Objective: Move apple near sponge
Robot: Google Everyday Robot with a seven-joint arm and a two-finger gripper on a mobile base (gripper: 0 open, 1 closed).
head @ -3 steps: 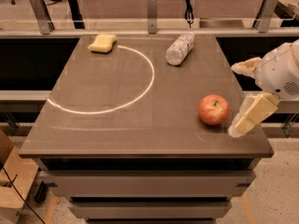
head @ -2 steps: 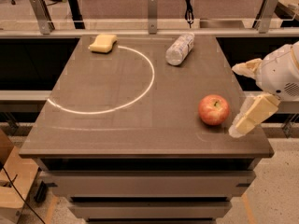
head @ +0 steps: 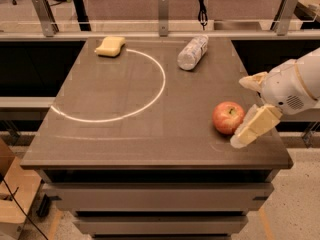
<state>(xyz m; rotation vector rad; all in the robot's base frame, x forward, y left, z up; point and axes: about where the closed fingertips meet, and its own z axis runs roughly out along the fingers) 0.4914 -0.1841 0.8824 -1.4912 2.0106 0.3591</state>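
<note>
The red apple [head: 228,117] with yellowish patches sits near the table's right front edge. The pale yellow sponge [head: 110,46] lies at the far left of the table, well away from the apple. My gripper [head: 242,111] is at the table's right edge, right beside the apple. It is open, with one cream finger [head: 255,128] in front of and to the right of the apple and the other finger [head: 252,81] behind it. It holds nothing.
A clear crinkled plastic bottle [head: 192,52] lies on its side at the far middle. A white circle line [head: 150,101] is drawn on the dark table [head: 100,144]. A rail with posts [head: 163,6] runs behind the table.
My gripper has shifted slightly left, closer to the apple. The apple, sponge and bottle have not moved.
</note>
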